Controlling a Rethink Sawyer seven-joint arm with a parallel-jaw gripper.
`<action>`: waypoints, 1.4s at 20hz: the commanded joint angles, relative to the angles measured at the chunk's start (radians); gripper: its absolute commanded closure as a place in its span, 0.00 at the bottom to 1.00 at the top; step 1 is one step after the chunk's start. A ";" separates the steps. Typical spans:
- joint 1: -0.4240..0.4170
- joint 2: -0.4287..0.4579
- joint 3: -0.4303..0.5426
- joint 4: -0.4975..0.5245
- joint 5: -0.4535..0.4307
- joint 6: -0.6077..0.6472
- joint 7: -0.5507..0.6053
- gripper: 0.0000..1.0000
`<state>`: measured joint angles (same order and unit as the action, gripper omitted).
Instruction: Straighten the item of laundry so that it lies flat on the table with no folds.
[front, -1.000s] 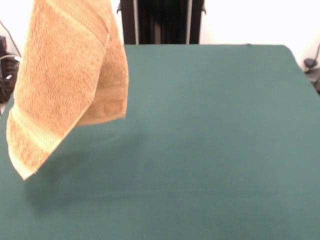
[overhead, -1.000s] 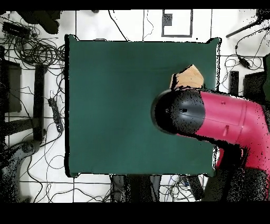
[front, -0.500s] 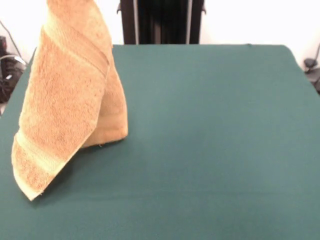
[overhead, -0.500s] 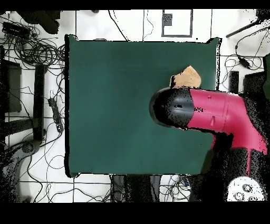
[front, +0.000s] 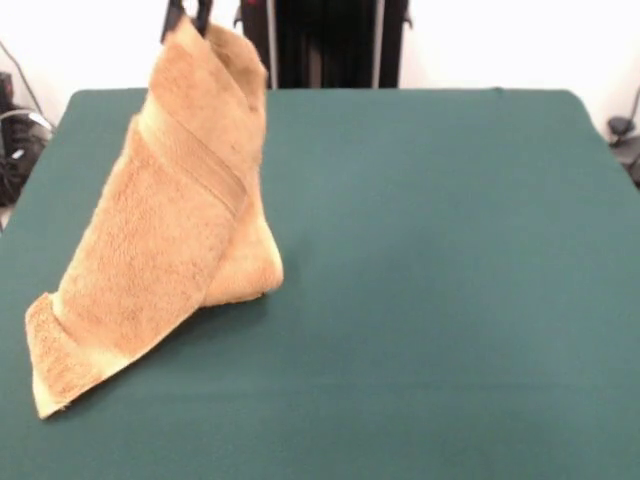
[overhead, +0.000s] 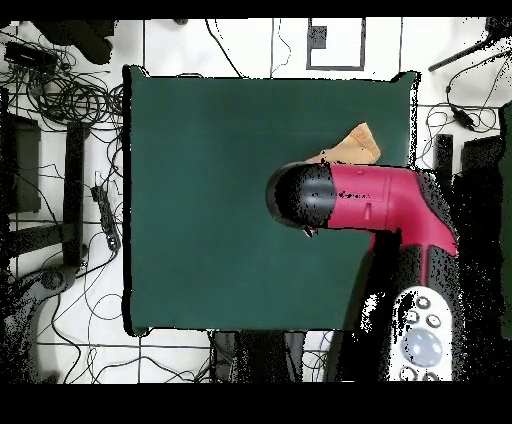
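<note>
Orange-tan towel (front: 165, 235) stands in a tall peak on the left of the front view, top corner pinched up by the gripper (front: 189, 14), whose dark finger tips just show at the top edge w/ cloth bunched between them, so the claw is clenched on the towel. Below the peak the cloth drapes down in two layers: a wide front panel slanting to the lower left, and a shorter fold behind it, rounded at its bottom right. Paler woven band runs diagonally across the upper part. Lower end lies on the green table (front: 450, 280), w/ the bottom-left corner flat on the cloth near the table's left edge. Towel is far from flat, clearly folded over itself.

Overhead: red and black arm (overhead: 370, 200) reaches in from the lower right, covering most of the towel (overhead: 350, 148); only a tan wedge shows just beyond the arm, near the table's (overhead: 200, 200) right edge. Rest of the table is bare green. Cables (overhead: 60, 90) lie on the floor around it.
</note>
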<state>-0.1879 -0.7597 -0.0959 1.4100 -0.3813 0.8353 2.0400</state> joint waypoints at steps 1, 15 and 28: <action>0.069 0.107 0.049 0.004 0.038 -0.069 0.196 1.00; 0.015 0.110 0.093 -0.216 0.058 0.163 -0.094 1.00; -0.012 0.092 0.111 -0.326 0.055 0.282 -0.164 1.00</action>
<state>-0.2244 -0.6135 -0.0936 1.0696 -0.3487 1.0127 2.0400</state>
